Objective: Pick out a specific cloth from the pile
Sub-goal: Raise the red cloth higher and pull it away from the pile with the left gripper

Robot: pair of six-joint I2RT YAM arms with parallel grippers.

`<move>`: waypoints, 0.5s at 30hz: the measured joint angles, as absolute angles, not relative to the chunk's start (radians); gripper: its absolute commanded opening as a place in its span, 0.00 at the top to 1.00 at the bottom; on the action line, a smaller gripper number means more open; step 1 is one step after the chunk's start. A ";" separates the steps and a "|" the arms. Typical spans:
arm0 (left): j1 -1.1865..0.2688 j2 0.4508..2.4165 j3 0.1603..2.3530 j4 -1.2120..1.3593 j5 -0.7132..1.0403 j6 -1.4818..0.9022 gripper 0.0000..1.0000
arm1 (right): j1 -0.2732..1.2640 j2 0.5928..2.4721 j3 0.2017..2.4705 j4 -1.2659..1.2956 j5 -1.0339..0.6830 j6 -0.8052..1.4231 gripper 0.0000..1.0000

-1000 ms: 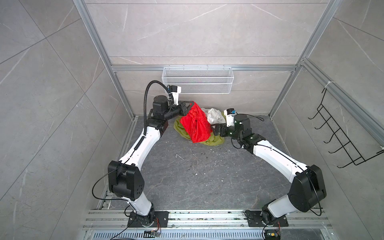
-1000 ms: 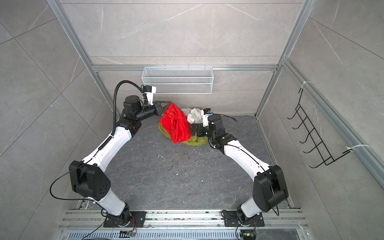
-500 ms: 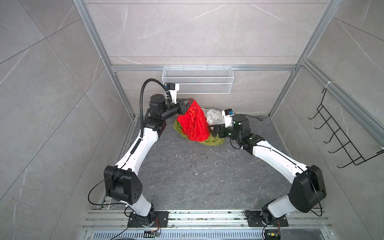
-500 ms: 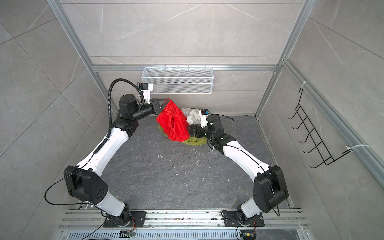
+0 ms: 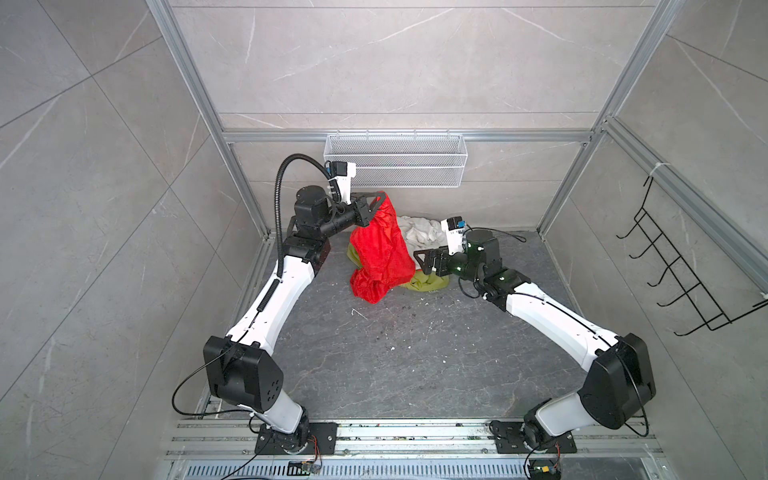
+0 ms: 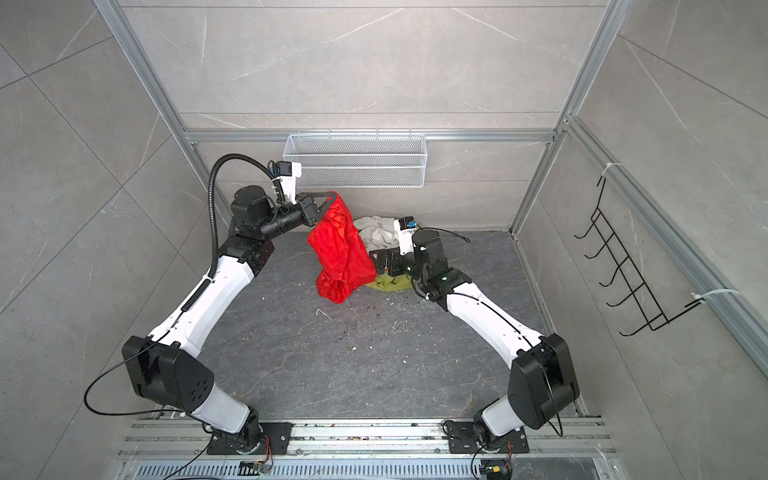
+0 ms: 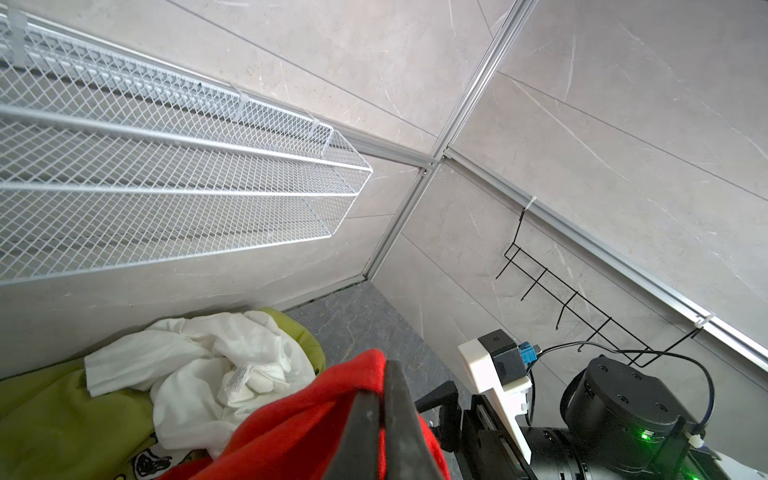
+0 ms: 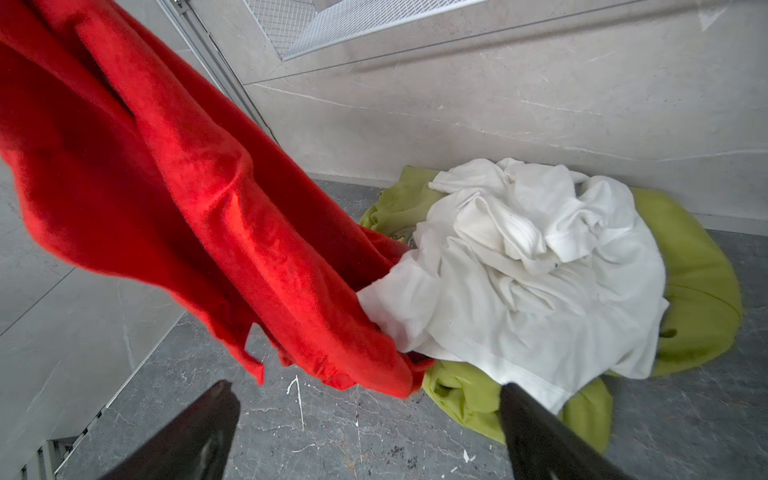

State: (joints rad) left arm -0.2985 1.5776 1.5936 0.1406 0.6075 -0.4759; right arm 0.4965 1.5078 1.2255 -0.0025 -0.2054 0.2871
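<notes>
Right wrist view shows our right gripper [image 8: 368, 390] gaping beside the pile [image 8: 685, 291]. Our left gripper [image 5: 380, 195] pinches the cloth [image 5: 380, 253], its tail touching the pile; we should lift higher until it clears.

1. Cloths: three in all, being one red cloth [image 5: 380, 253], one white cloth [image 5: 422, 235] and one olive-green cloth [image 5: 428, 283].
2. Robot arms: two, a left arm [image 5: 278, 303] and a right arm [image 5: 548, 311].
3. Wire mesh basket [image 5: 395, 160]: one.
4. Black hook rack [image 5: 681, 274]: one.
</notes>
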 measured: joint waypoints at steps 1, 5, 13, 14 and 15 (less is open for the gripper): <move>-0.299 1.575 1.596 0.143 0.608 -0.476 1.00 | 0.498 1.505 1.225 -0.002 -0.207 0.287 0.00; -0.299 1.563 1.605 0.150 0.608 -0.476 1.00 | 0.503 1.492 1.221 0.005 -0.215 0.280 0.00; -0.299 1.546 1.615 0.150 0.611 -0.476 1.00 | 0.512 1.487 1.221 0.005 -0.226 0.265 0.00; -0.299 1.546 1.621 0.150 0.611 -0.476 1.00 | 0.512 1.487 1.221 0.005 -0.226 0.264 0.00; -0.299 1.545 1.626 0.150 0.612 -0.476 1.00 | 0.512 1.487 1.221 0.004 -0.226 0.261 0.00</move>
State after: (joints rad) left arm -0.2985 1.5448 1.6260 0.1497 0.6117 -0.4755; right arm 0.5121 1.4868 1.2205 0.0044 -0.2260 0.2611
